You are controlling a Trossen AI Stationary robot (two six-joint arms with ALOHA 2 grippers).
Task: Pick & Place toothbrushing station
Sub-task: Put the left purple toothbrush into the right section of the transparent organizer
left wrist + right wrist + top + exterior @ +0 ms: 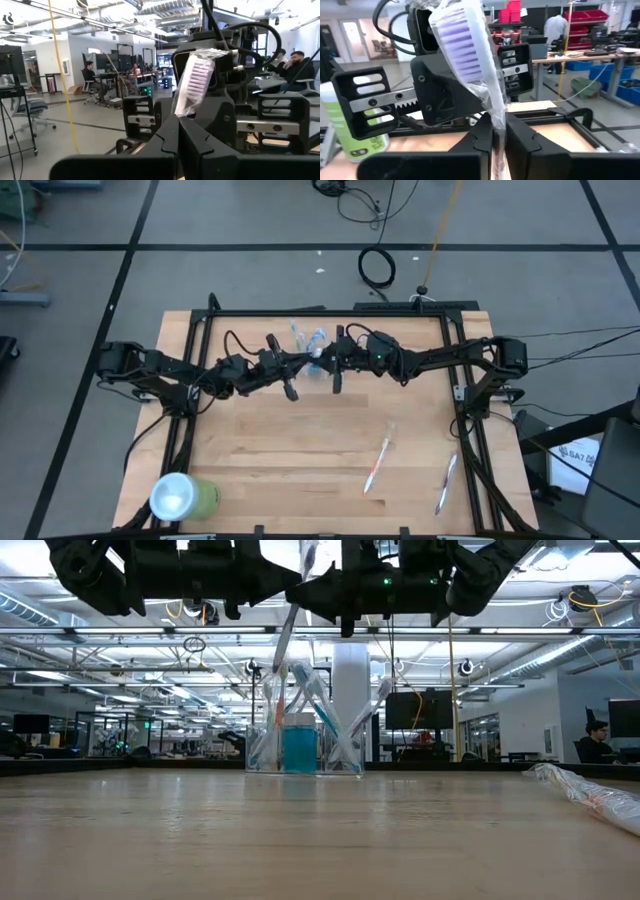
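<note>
The toothbrushing station, a clear cup (305, 745) holding several toothbrushes and a blue item, stands on its base at the table's far middle (316, 343). Above it my two grippers meet nose to nose. My left gripper (178, 120) and my right gripper (497, 125) are both shut on one plastic-wrapped toothbrush (285, 635) with purple bristles. Its head (462, 45) stands up above the fingers. Its handle hangs slanting down toward the cup (277, 665). My left gripper pinches the wrapped toothbrush just below its head (181, 114) between its two fingers, coming roughly level from the table's left side, across the brush. The head (196, 82) stands tilted above the fingers, clear of the table. My right gripper pinches the same wrapped toothbrush on its neck (498, 116) between its two fingers, coming roughly level from the table's right side, across the brush. The brush stands nearly upright, head leaning, wrapper bunched around the fingers, lifted clear of the table.
Two more wrapped toothbrushes lie on the table's near right (378, 463) (446, 483); one shows at the right in the low view (590, 795). A light-green canister with a white lid stands at the near left corner. People sit at desks in the room beyond (91, 77).
</note>
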